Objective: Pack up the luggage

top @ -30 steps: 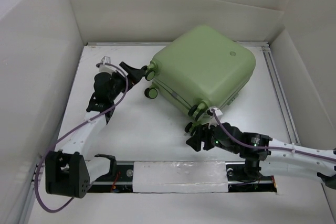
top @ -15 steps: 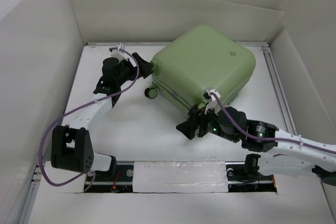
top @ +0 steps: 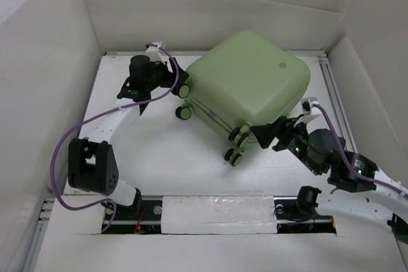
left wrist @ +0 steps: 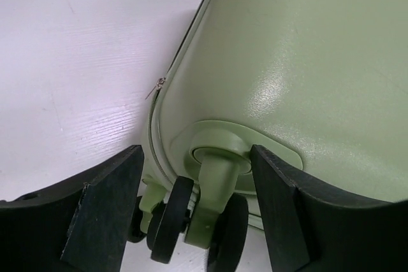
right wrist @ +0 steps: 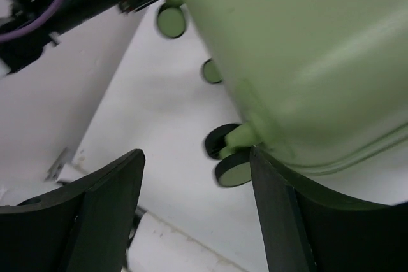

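- The white tabletop (top: 153, 157) carries everything. It looks smooth, so expect a pushed load to slide rather than stay put.
- The pale green hard-shell suitcase with rounded corners (top: 248, 84) lies flat and closed towards the far right of the tabletop, its wheeled end facing the arms.
  - Its shell looks rigid, glossy and slippery, and far too broad for either end effector to span.
  - Don't try pinching the flat face. Go for edges, the seam or the wheel stalks.
  - It is probably light if empty, and a nudge at one corner will likely make it pivot or roll.
- Your left end effector (top: 178, 81) sits at the far-left wheeled corner. In the left wrist view its black fingers (left wrist: 105, 202) stand wide apart on either side of a castor and grip nothing.
- Your right end effector (top: 264, 135) hovers just beside the near corner, with its fingers also spread and empty.
- The twin green-and-black castor wheels (left wrist: 197, 227) swivel on short stalks. That makes them a firm hold for bracing, though they may turn under load.
- The small metal zipper pull (left wrist: 156, 86) hangs on the seam by the left corner. It is thin and floppy, so it is probably the hardest thing to catch, and it needs a precise pinch.
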